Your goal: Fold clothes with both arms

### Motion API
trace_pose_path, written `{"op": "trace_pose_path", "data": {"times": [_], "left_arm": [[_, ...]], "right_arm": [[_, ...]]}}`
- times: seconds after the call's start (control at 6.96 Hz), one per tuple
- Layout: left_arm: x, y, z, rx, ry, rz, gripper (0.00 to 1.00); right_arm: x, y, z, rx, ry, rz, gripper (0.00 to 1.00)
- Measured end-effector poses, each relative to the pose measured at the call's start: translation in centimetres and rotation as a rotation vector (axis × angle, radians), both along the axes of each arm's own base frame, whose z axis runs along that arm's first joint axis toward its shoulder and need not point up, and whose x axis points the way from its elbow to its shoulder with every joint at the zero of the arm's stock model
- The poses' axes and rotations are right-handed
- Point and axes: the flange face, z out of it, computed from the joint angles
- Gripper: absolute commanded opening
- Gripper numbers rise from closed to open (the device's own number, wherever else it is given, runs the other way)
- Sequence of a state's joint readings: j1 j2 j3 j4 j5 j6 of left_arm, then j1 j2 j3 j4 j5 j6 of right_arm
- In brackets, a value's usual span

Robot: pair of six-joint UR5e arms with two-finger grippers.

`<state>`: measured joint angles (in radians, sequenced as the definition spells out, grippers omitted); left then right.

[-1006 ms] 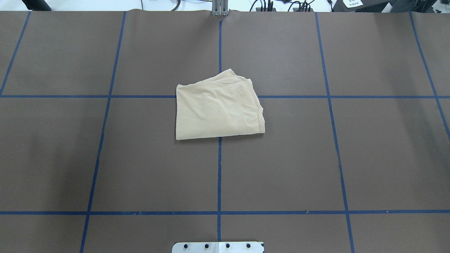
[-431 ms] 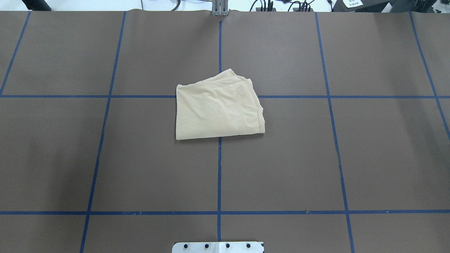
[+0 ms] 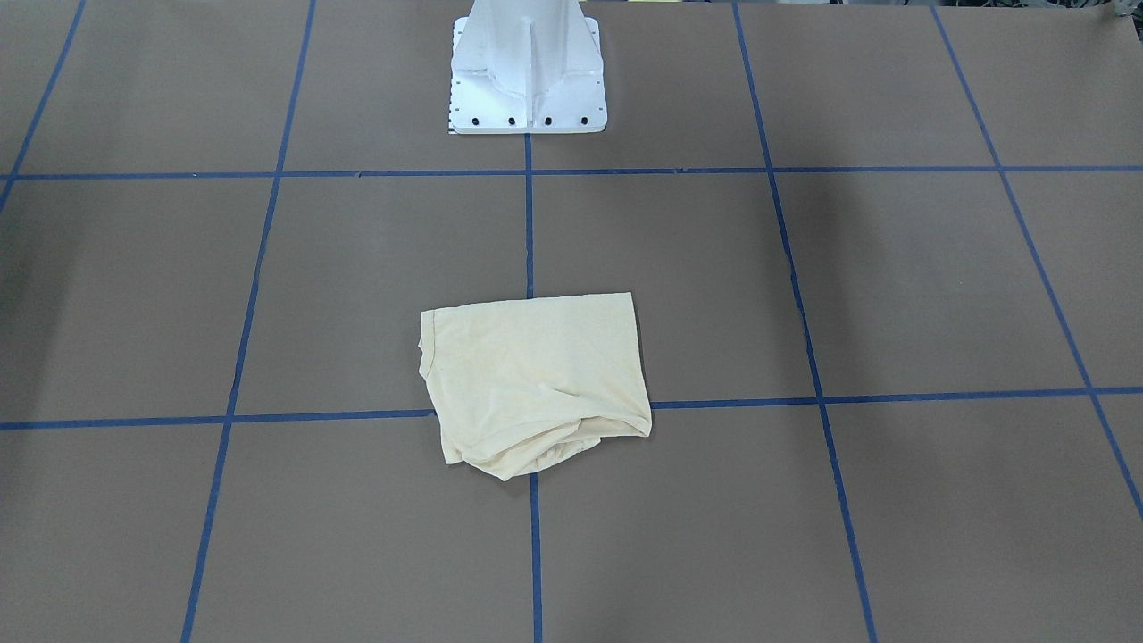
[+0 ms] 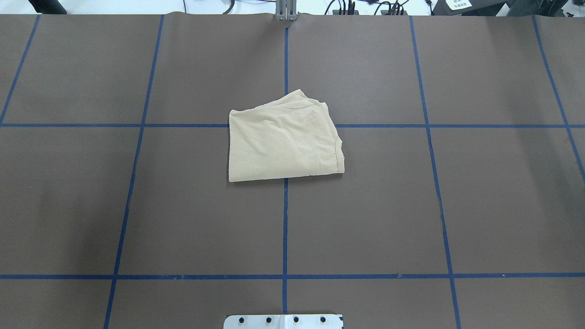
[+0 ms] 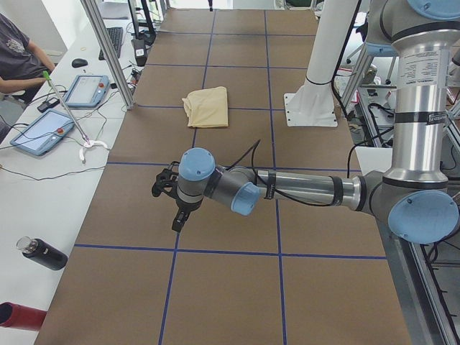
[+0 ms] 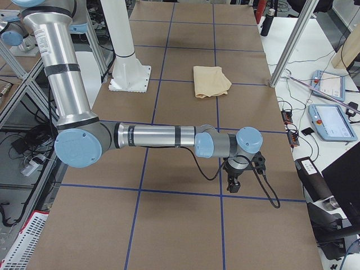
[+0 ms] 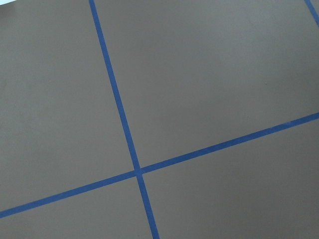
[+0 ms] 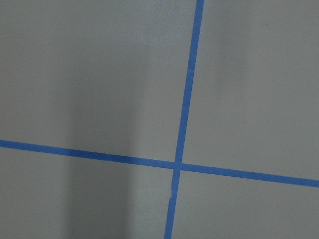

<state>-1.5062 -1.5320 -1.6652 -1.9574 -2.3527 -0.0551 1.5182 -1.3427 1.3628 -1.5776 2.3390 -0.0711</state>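
The clothes are one pale cream-yellow shirt (image 4: 283, 141), folded into a rough rectangle in the middle of the brown table, with a rumpled far edge (image 3: 536, 375). It also shows small in both side views (image 5: 207, 106) (image 6: 211, 80). No print or label shows. Neither arm touches it. My left gripper (image 5: 177, 221) hangs over bare table far from the shirt, as does my right gripper (image 6: 233, 181). Both show only in the side views, so I cannot tell whether they are open or shut. The wrist views hold only table and blue tape.
Blue tape lines (image 4: 285, 228) divide the table into squares. The white pedestal base (image 3: 527, 80) stands at the robot's edge. A side bench holds teach pendants (image 5: 86, 90) and a dark bottle (image 5: 43, 253), with a seated person (image 5: 18, 54) behind it.
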Motion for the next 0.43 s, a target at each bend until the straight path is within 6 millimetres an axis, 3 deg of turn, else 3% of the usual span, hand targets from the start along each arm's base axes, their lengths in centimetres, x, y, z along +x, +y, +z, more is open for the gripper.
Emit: {"op": "trace_pose_path", "data": {"times": [0.43], "left_arm": [[-0.02,0.05,0.12,-0.002,-0.003,-0.001,1.00]], "right_arm": [[0.09,0.00,0.06,0.002,0.009,0.000,1.00]]}}
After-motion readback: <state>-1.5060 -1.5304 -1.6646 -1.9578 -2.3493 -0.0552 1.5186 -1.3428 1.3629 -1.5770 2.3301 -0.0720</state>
